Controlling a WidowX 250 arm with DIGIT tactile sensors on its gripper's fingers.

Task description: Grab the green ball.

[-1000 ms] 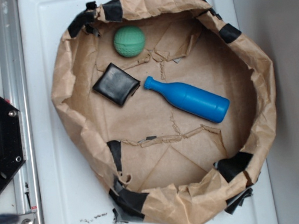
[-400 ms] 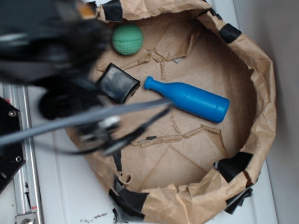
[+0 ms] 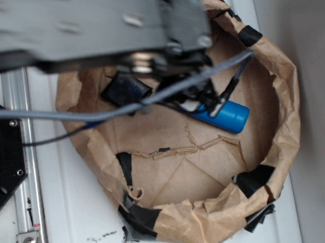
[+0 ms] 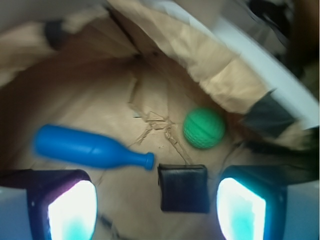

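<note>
The fingers [image 4: 72, 212] are showing at the bottom corners of the wrist view, set wide apart with nothing between them, so they are standing open and empty. Midway between them, low in that view, a black square pad [image 4: 183, 187] is lying flat on the brown paper. The green ball [image 4: 203, 128] is sitting just beyond the pad and a little to its right, near the crumpled wall of the paper bowl [image 4: 220, 70], apart from both fingers. A blue bottle [image 4: 90, 148] is lying on its side to the left, its neck pointing toward the pad and almost touching it.

In the exterior view the arm [image 3: 86, 26] is covering the upper part of the bowl and hiding the ball; only the pad and the base end of the bottle are peeking out, with the white desk [image 3: 63, 221] around the bowl.

To do the approach well, the fingers are needing to shift forward and slightly right, so the ball rather than the pad is centred between them. Descending now would likely land on the pad. The ball is round and looks likely to roll if nudged by one finger first, so both should be closing evenly. The paper wall close behind is leaving little room, and a finger could be catching on it.
</note>
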